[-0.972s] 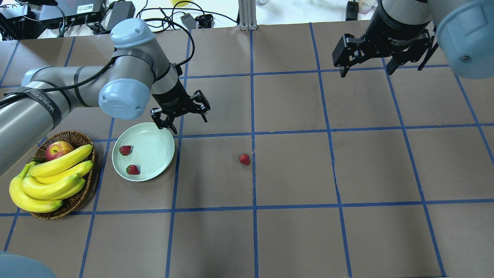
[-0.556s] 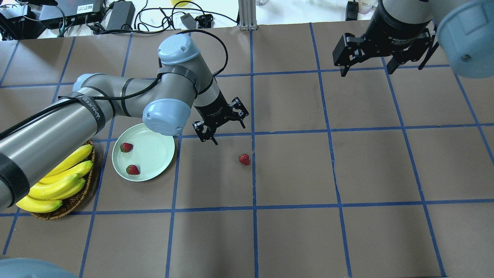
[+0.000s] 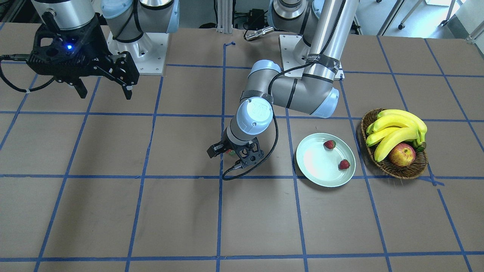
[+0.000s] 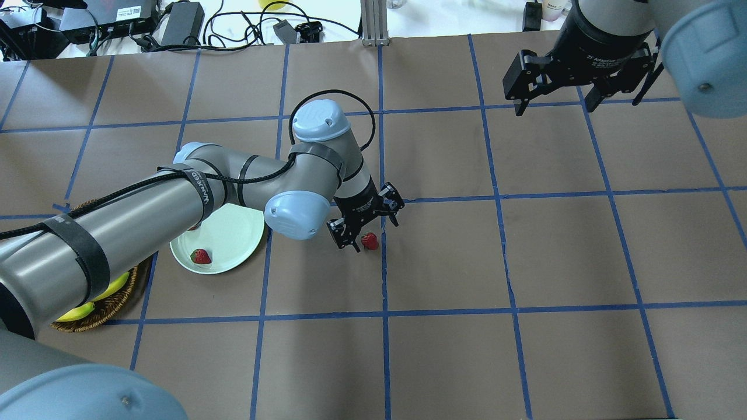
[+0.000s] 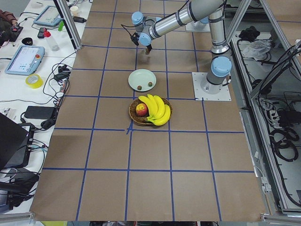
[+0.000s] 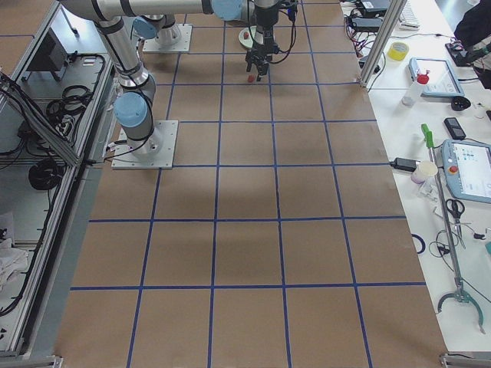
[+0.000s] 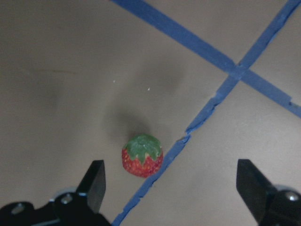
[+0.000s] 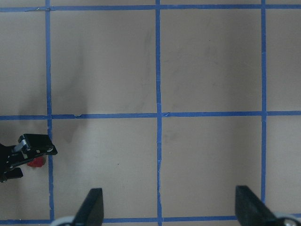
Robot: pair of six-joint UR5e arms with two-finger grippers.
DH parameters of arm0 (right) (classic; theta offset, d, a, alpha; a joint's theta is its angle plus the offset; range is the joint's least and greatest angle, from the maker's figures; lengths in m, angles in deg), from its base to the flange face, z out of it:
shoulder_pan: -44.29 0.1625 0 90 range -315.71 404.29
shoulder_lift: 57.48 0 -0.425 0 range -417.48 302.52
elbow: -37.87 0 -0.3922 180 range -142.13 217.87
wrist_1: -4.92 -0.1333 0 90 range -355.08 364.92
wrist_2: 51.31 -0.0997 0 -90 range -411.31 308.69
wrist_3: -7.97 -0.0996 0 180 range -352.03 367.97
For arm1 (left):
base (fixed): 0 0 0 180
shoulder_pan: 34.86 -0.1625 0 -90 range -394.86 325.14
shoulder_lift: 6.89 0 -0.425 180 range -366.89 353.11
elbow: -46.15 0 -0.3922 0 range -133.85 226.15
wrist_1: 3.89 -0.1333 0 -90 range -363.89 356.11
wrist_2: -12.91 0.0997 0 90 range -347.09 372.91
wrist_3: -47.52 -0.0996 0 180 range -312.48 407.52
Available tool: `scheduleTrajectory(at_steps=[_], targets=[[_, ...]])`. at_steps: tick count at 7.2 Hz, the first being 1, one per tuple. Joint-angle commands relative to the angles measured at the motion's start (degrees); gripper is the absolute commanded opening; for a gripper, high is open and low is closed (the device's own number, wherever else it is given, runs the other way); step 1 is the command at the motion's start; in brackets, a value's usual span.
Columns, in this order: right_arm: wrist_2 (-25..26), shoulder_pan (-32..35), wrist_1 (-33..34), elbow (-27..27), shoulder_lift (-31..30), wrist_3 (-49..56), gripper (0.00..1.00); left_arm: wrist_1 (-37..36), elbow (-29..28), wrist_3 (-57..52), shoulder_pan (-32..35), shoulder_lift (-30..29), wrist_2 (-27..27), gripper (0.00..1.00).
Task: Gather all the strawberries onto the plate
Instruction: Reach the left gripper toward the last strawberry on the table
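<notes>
Jaws spread wide on the black two-finger left gripper (image 7: 170,170), low over a small red green-capped strawberry (image 7: 142,156).
Lying on the brown paper table (image 4: 525,262) beside a blue tape line (image 7: 197,123), clear of both fingers. Two more red strawberries (image 3: 329,144) in the round pale-green plate (image 4: 233,233); black right gripper (image 4: 554,108) well apart, raised, likewise open-jawed.

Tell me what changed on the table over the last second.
The left gripper swung from over the far rim of the plate toward the robot's right. It now hangs open over the loose strawberry without gripping it. Nothing was grasped or released. That berry, the two strawberries in the plate and the open right gripper stayed put.
</notes>
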Motion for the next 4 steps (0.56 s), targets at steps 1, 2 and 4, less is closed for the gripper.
scheduleTrajectory(at_steps=[1, 2, 4], targets=[[-0.04, 0.00, 0.01, 0.00, 0.00, 0.00, 1.00, -0.36, 1.09, 0.26, 0.51, 0.02, 0.36, 0.84], [-0.04, 0.00, 0.01, 0.00, 0.00, -0.09, 1.00, -0.45, 0.57, 0.17, 0.42, 0.20, 0.45, 0.60], [0.05, 0.00, 0.01, 0.00, 0.00, -0.09, 1.00, -0.36, 0.39, -0.19, 0.24, 0.20, 0.62, 0.02]])
